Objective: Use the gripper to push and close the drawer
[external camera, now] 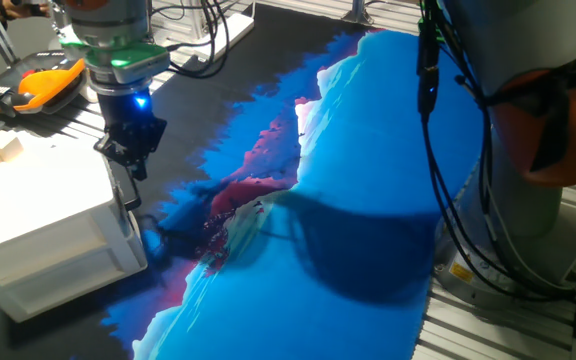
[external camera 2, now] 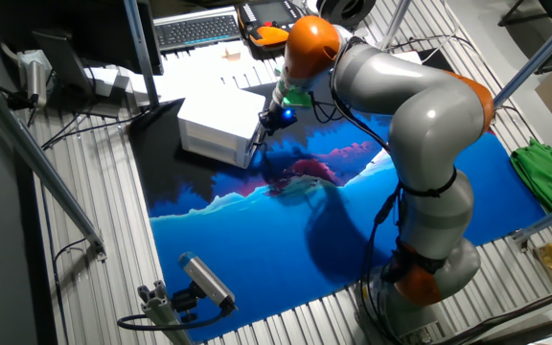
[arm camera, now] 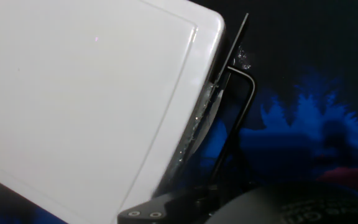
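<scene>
Hanging at the upper left of one fixed view, the gripper (external camera: 128,150) sits just over the front edge of the white cabinet (external camera: 38,215), its blue light lit under a green ring; whether its fingers are parted or together I cannot tell. At that front edge is the drawer (arm camera: 213,102), whose black bar handle (arm camera: 241,115) shows in the hand view beside the white top. A blue and magenta printed mat (external camera: 368,200) covers the table to the right. An orange device (external camera: 38,85) and a keyboard (external camera 2: 195,29) lie behind the cabinet.
</scene>
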